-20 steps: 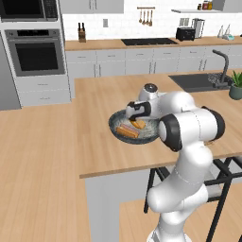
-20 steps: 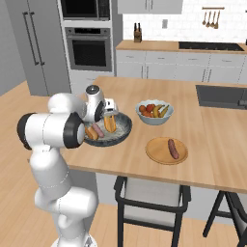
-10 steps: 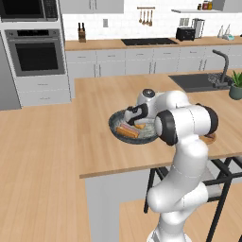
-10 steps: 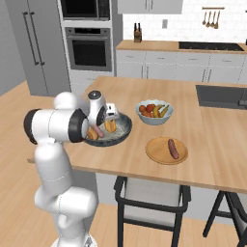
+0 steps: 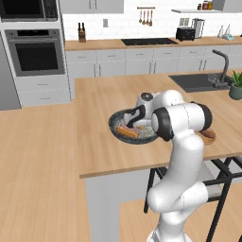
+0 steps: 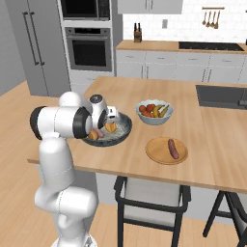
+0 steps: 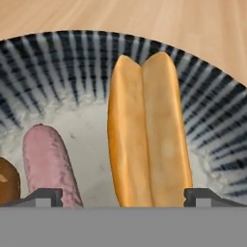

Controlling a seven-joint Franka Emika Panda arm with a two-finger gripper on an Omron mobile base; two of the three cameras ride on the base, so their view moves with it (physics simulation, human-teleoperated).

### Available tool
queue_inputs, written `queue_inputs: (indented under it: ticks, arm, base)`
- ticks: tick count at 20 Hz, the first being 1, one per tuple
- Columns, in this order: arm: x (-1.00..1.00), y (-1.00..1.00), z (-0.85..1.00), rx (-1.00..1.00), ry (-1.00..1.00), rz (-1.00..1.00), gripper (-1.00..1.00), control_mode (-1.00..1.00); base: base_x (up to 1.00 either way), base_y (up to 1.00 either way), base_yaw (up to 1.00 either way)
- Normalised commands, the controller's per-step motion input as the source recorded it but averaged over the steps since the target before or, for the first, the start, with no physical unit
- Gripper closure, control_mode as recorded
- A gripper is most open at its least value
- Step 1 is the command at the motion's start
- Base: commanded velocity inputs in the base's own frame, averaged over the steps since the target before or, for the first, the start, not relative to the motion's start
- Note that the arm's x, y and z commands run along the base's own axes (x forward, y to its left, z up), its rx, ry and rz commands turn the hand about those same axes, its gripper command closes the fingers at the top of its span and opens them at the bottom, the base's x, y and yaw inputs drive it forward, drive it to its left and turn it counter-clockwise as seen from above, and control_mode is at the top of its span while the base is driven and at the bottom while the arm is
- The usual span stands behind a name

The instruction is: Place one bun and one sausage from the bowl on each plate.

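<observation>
- Left base view: the gripper (image 5: 135, 116) reaches low into the dark bowl (image 5: 116, 126) on the wooden counter (image 5: 99, 151). One bun (image 5: 127, 132) lies at the bowl's near side.
- Right base view: the tan plate (image 6: 155, 154) carries one sausage (image 6: 172, 148) and sits apart from the bowl, to its right. A fruit bowl (image 6: 153, 118) stands behind them.
- Hand view: the finger tips (image 7: 44, 196) stand wide apart astride a golden bun (image 7: 148, 130). A pink sausage (image 7: 47, 163) lies just beside it, inside the left tip.
</observation>
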Motion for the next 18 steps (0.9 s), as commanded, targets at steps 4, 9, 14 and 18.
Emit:
queue_inputs:
  ticks: [4, 9, 14, 18]
  arm:
    - [0.18, -0.01, -0.11, 0.0, 0.01, -0.01, -1.0, -1.0]
    - [0.28, -0.03, -0.2, 0.0, 0.03, -0.01, -1.0, -1.0]
    - [0.31, -0.03, -0.25, 0.0, 0.04, -0.02, -1.0, -1.0]
    - [0.19, -0.04, -0.09, 0.0, 0.0, -0.02, -1.0, -1.0]
  base:
    - [0.0, 0.0, 0.0]
    - [0.0, 0.0, 0.0]
    - [0.0, 0.0, 0.0]
    - [0.0, 0.0, 0.0]
